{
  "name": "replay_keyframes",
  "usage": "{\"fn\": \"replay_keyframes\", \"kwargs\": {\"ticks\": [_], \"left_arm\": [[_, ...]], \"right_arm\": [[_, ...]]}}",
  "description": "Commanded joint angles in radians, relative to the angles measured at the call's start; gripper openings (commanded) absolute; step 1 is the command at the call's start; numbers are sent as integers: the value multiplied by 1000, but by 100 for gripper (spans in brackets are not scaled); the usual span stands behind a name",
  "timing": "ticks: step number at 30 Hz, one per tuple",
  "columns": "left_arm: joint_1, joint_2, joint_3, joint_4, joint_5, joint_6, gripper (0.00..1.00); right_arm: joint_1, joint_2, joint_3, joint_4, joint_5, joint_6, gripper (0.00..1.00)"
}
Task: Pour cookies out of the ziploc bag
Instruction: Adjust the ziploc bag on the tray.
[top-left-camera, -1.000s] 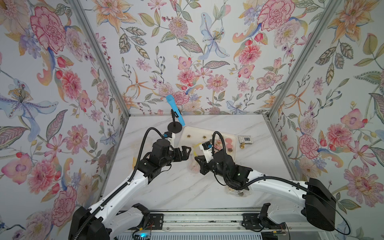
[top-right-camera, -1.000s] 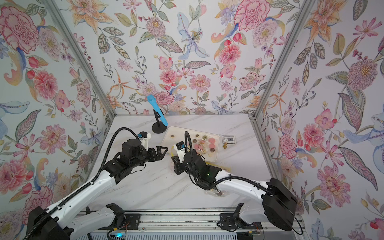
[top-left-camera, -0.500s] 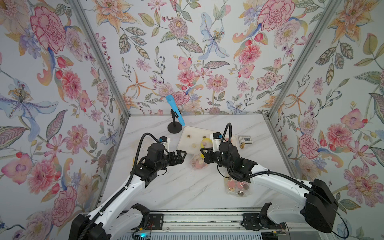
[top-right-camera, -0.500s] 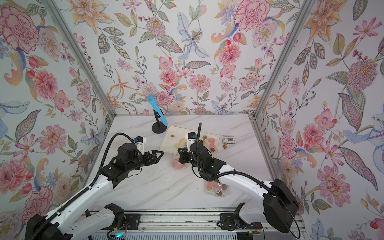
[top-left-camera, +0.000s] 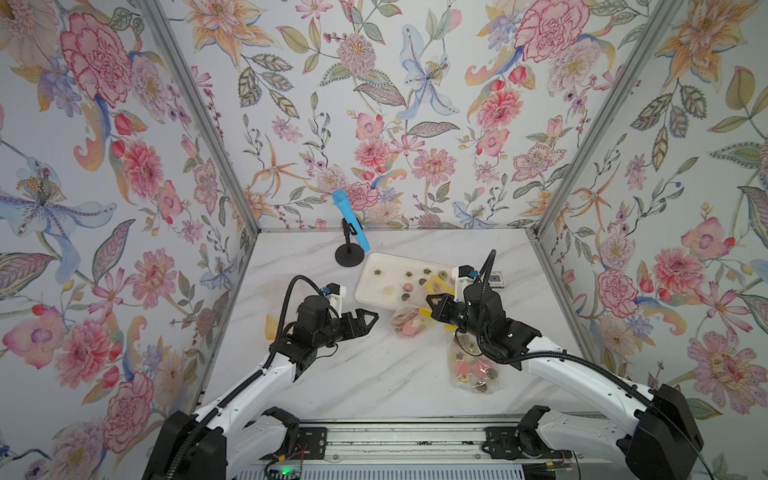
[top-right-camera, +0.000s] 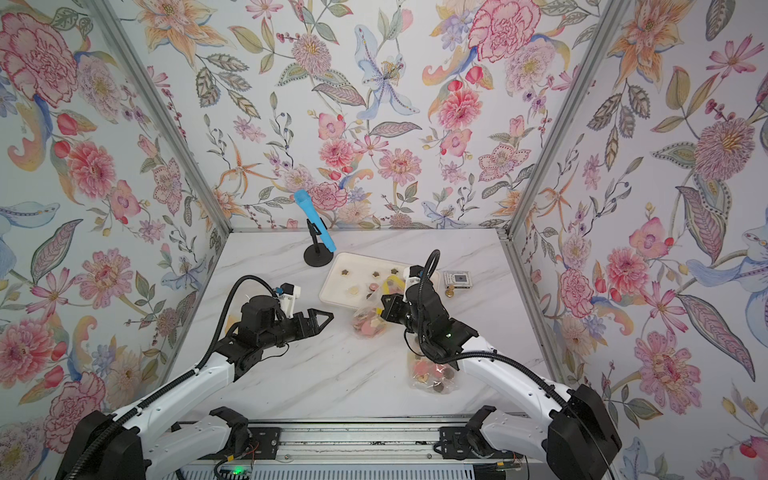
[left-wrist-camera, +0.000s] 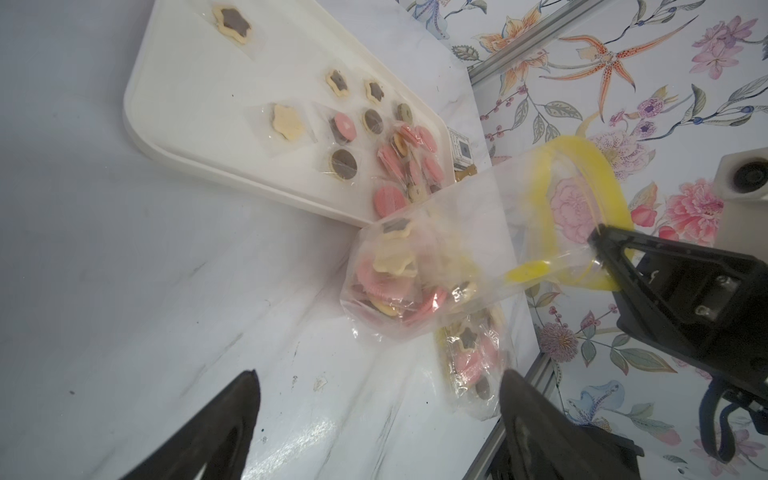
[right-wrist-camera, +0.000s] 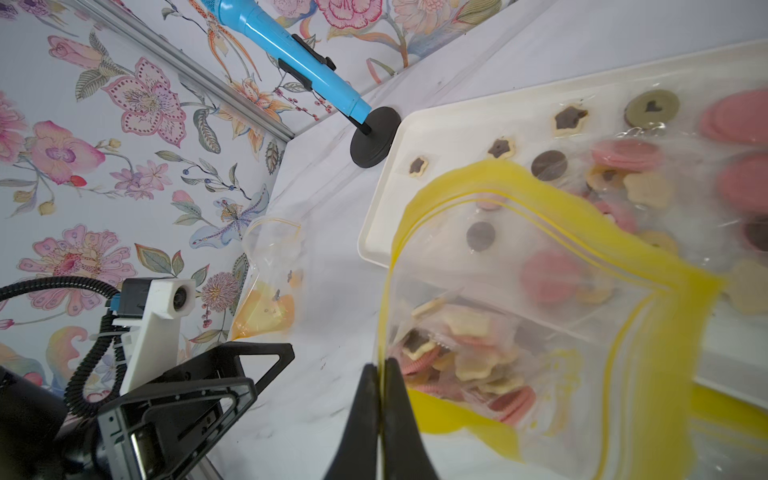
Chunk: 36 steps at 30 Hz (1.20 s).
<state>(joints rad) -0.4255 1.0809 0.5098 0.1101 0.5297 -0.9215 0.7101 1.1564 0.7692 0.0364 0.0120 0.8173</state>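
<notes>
Your left jaws stand wide apart, empty, over the counter (top-left-camera: 374, 374). The bag (top-left-camera: 409, 322), cookies (left-wrist-camera: 386, 270) bunched in its bottom, hangs just beside the tray (top-left-camera: 374, 286), your right jaws pinched shut on its yellow rim (right-wrist-camera: 498, 174). The print on the small box (top-left-camera: 494, 279) is too small to read.

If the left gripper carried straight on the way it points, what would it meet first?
Probably the ziploc bag of cookies held by the right gripper: the open left gripper aims at its full lower end, though depth is unclear.
</notes>
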Motion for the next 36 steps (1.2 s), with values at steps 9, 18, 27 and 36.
{"fn": "replay_keyframes", "kwargs": {"ticks": [9,18,27,36], "left_arm": [[-81,152,-95,440,48,-185,83],[-137,275,-113,562,64,-239,63],[-186,372,-200,784,44,-342,61],[-207,531,-213,1043,30,-406,57]], "right_arm": [[-35,-26,-20,-28,24,23,0],[-35,-21,-14,-22,26,31,0],[-28,-24,-23,-2,46,41,0],[-24,-40,-31,5,52,47,0]]}}
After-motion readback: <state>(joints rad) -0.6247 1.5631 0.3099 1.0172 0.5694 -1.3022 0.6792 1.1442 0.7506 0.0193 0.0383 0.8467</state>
